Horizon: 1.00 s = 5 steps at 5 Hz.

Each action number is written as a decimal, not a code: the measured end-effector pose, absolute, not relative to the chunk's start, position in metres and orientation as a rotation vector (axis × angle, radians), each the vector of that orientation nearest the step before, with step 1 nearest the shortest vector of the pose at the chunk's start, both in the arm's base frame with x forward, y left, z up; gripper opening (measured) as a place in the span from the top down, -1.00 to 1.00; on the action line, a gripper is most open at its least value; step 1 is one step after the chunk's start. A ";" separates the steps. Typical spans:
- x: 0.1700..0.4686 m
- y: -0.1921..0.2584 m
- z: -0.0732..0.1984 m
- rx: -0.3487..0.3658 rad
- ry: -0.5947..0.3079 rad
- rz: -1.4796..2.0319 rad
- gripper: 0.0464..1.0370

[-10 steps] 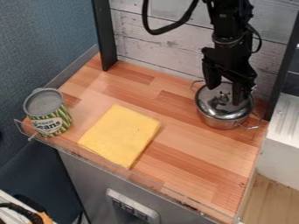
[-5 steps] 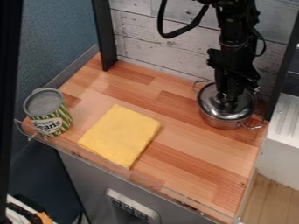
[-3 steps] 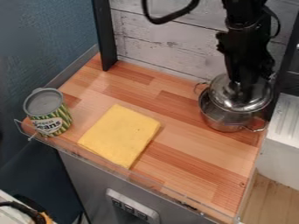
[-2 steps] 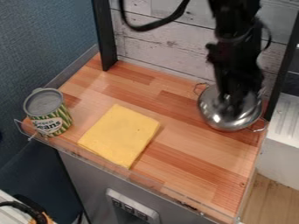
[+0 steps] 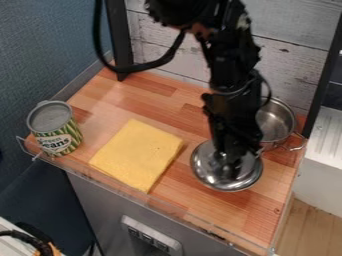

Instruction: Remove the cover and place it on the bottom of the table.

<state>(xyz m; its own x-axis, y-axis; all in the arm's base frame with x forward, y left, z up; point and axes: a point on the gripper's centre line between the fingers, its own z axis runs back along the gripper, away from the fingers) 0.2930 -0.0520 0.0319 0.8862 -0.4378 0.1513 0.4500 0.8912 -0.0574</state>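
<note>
Plainly, most of the space is taken up by the wooden table top (image 5: 220, 215), read here as a clock face with twelve at the view's top edge. It is crossed by the black robot arm (image 5: 230, 75), seen from twelve o'clock down toward three. Just off the centre, toward nine o'clock, the yellow cloth (image 5: 137, 155) is laid flat. At two o'clock the metal pot (image 5: 279, 122) is seen uncovered, part of it hidden by the arm. Between three and four o'clock the round metal cover (image 5: 220, 181) is held, near the pot and near the cloth; whether the wood is touched by it cannot be told. Between nine and ten o'clock the green-labelled can (image 5: 56, 131) is stood upright by the edge. By the gripper (image 5: 230, 164), closed narrow at the middle of its top, the cover is grasped.
</note>
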 end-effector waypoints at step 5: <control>0.266 -0.043 -0.005 0.000 -0.045 -0.434 -0.17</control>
<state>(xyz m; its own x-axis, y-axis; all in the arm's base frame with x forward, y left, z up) 0.2658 -0.0432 -0.0055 0.9065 -0.4199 0.0436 0.4199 0.9075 0.0093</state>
